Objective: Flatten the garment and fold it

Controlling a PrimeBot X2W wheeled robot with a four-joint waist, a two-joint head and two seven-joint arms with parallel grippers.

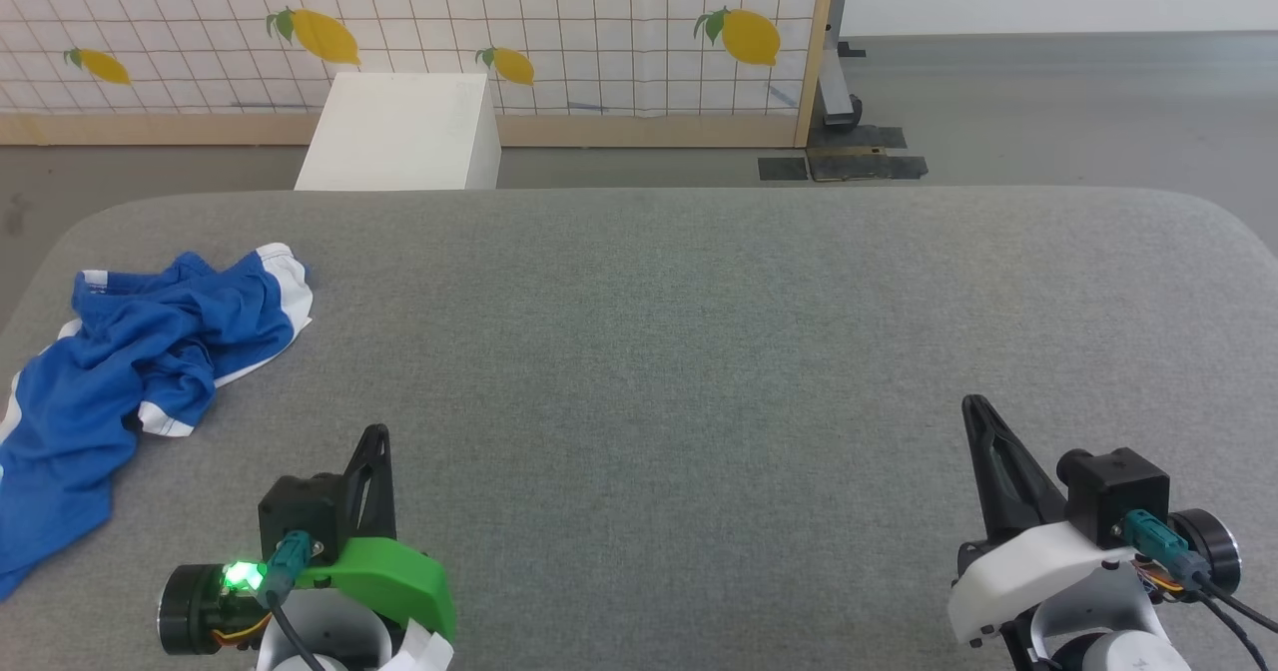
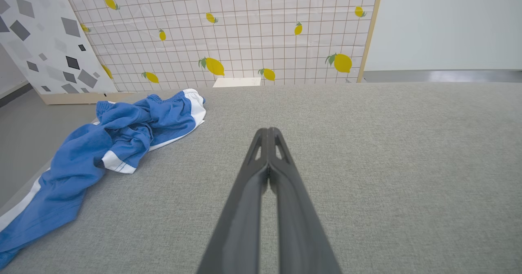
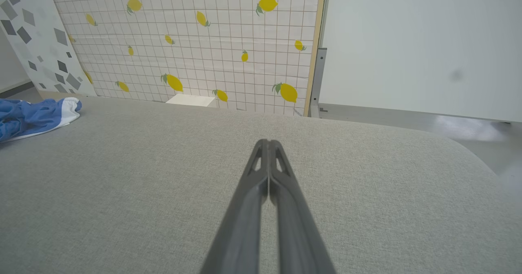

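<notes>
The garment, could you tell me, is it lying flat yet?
No, the garment lies crumpled and wrinkled near the left edge of the grey surface.

Wears a green shell (image 1: 399,571) with a lit green lamp (image 1: 240,576) behind the left gripper (image 1: 376,433), a white shell (image 1: 1018,561) behind the right gripper (image 1: 973,406). Has long dark fingers (image 2: 244,208), teal plugs (image 1: 290,551), black cables (image 1: 1223,596).

The shorts (image 1: 140,361) are thin bright blue cloth with white bands at the hems, crumpled into a wrinkled heap rather than spread flat. They lie on the grey surface (image 1: 699,351) along its left edge, the bunched end, with one white-banded hem turned up, toward the far left corner. The other end trails nearer along that edge as a flatter strip, its white side band right at the edge.
</notes>
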